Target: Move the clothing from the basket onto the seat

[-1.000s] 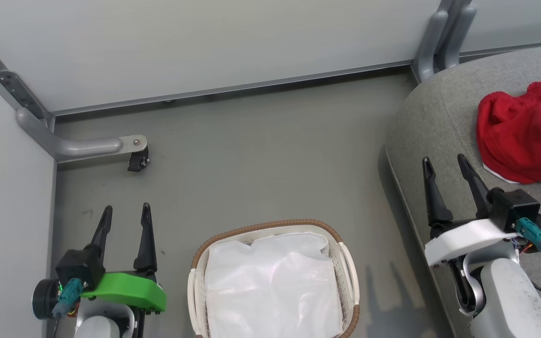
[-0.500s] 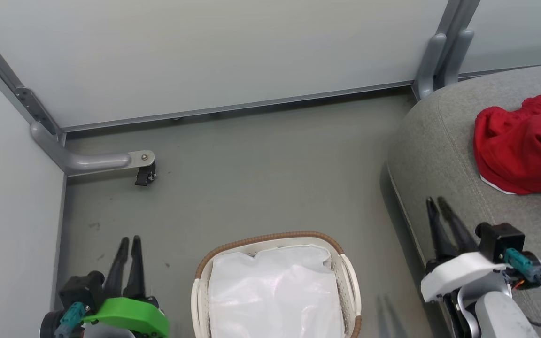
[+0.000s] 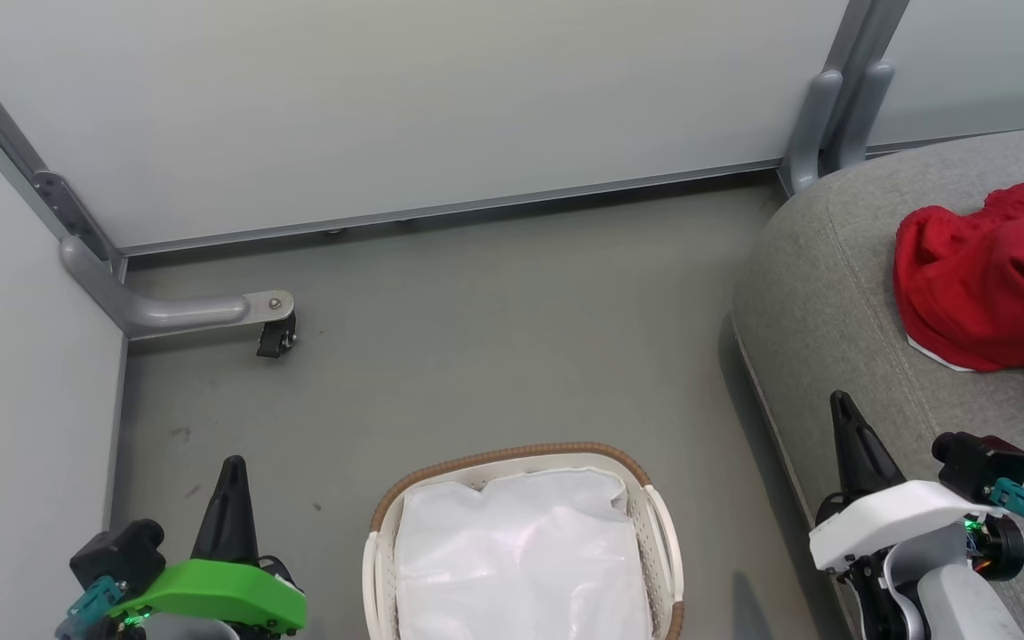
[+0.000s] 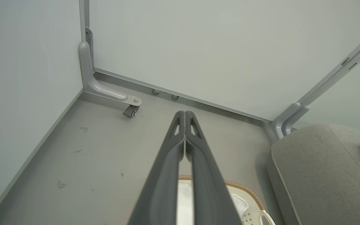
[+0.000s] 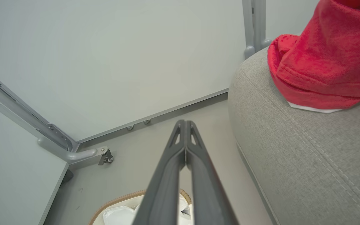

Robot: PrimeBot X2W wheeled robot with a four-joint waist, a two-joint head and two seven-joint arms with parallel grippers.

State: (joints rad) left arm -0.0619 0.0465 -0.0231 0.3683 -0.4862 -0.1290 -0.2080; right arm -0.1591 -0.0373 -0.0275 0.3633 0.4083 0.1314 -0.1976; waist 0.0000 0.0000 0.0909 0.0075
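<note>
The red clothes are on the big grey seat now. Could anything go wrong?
Maybe. The white liner sheet in the basket could get grabbed by mistake. Also, the right arm's shut jaws hang by the edge of the seat, near the red clothing; a careless swing might drag it off.

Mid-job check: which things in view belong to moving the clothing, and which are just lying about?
Job: red clothing, grey seat, laundry basket.
Lying about: white liner sheet in the basket, caster wheel, grey partition foot.
</note>
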